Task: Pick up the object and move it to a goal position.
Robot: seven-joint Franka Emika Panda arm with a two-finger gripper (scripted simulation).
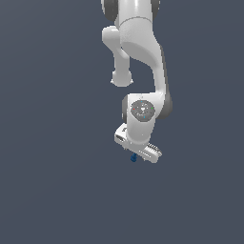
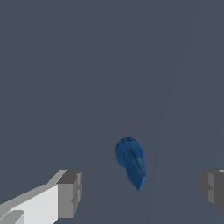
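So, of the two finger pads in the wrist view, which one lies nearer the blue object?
Neither pad touches the blue object. The pad on the white finger is slightly nearer; the other pad, at the picture's edge, is farther. The tool is open.

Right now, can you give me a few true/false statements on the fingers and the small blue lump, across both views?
1. The white robot gripper is open. True: its grey fingers stand wide apart.
2. The small dark blue irregular lump is clamped between the fingers. False: in the wrist view it lies in the gap, touching neither finger.
3. In the exterior view the lump shows just below the gripper. True.
4. The lump is larger than the gripper. False: it is much smaller.
5. A second object lies beside the lump. False: only plain dark grey background shows around it.
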